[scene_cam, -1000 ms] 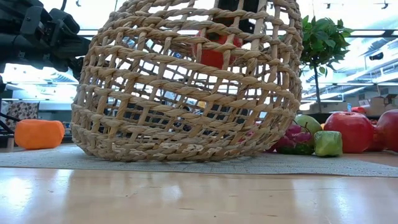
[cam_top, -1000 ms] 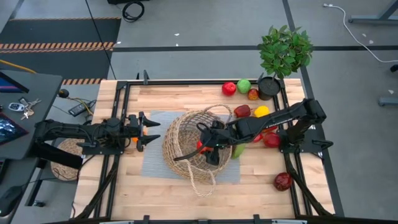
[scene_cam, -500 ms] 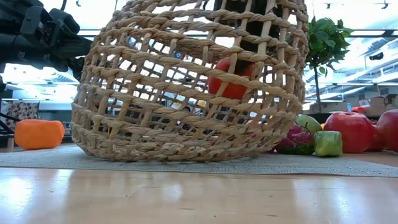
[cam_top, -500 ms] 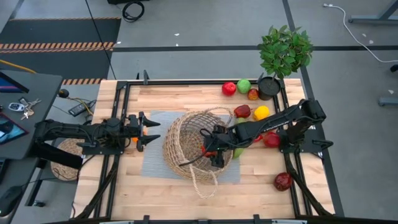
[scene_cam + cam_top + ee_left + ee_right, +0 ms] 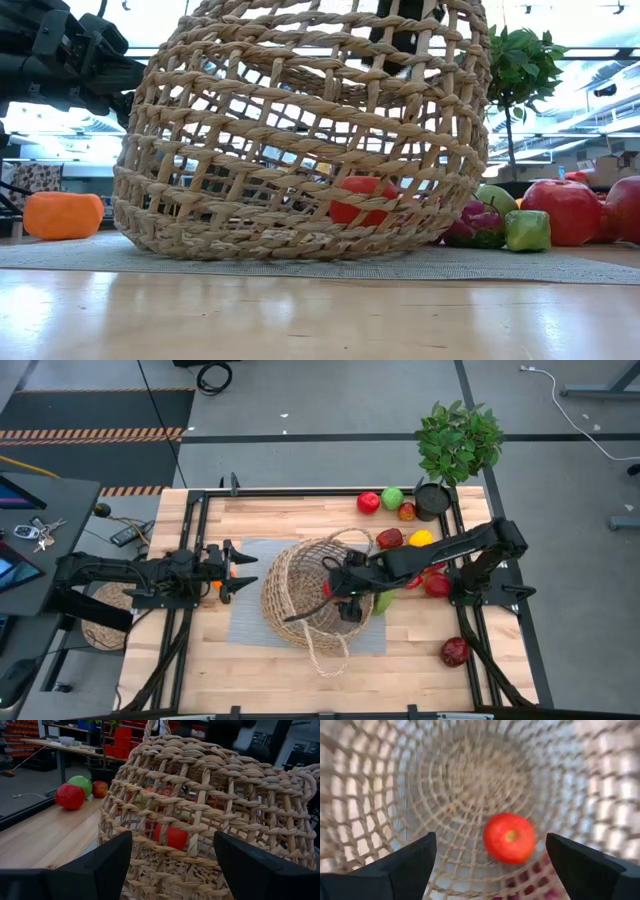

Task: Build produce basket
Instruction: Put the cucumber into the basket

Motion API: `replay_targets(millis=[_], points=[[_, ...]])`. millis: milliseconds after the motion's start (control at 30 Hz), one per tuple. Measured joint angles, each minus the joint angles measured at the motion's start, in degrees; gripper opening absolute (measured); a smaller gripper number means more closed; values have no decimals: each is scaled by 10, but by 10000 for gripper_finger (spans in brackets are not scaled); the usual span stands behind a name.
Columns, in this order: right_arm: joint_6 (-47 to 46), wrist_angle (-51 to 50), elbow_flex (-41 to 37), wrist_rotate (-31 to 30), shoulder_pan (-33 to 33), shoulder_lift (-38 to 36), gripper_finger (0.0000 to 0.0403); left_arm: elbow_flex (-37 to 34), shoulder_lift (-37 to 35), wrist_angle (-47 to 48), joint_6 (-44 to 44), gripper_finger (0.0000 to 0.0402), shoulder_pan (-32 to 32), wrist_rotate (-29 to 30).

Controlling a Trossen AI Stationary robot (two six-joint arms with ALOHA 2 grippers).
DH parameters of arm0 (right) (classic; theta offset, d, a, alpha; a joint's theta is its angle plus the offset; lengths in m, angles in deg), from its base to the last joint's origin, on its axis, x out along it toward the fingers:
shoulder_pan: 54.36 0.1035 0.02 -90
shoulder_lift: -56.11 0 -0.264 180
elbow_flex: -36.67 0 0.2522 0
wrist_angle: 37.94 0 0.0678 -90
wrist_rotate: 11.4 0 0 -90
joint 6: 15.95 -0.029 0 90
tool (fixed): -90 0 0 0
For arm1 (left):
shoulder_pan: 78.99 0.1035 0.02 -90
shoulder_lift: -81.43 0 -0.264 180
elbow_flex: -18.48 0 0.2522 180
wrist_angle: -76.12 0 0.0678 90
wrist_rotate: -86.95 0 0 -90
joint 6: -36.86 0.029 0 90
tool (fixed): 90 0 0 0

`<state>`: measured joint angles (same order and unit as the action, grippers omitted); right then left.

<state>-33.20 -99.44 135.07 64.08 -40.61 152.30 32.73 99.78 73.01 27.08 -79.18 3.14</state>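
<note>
Table (image 5: 300,310): bare wood fills the low view's foreground, blurred at the near edge.
Basket (image 5: 300,130): centre of the low view on a grey mat (image 5: 520,264), top cut off by the frame; tilted.
Red fruit (image 5: 509,838): lies loose on the basket floor, half masked by weave from the side.
Right gripper (image 5: 340,592): over the basket mouth at the high view's centre, fingers spread, empty.
Left gripper (image 5: 236,569): left of the basket, fingers apart, empty.
Orange piece (image 5: 63,215): far left, beside the basket.
Other produce (image 5: 560,212): right edge, partly cut off, behind the basket.
</note>
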Motion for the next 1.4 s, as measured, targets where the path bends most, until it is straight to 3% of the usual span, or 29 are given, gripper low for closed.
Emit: replay_targets(millis=[300, 567, 767, 1267, 1400], points=[[-21, 1, -38, -88, 48, -142, 374, 0, 0, 0, 0, 286, 0, 0], [-45, -12, -104, -83, 91, -236, 374, 0, 0, 0, 0, 286, 0, 0], [-120, -93, -128, -93, 117, -295, 374, 0, 0, 0, 0, 286, 0, 0], [-253, -113, -269, -74, 152, -351, 374, 0, 0, 0, 0, 286, 0, 0], [-266, -73, -321, -68, 152, -351, 374, 0, 0, 0, 0, 286, 0, 0]])
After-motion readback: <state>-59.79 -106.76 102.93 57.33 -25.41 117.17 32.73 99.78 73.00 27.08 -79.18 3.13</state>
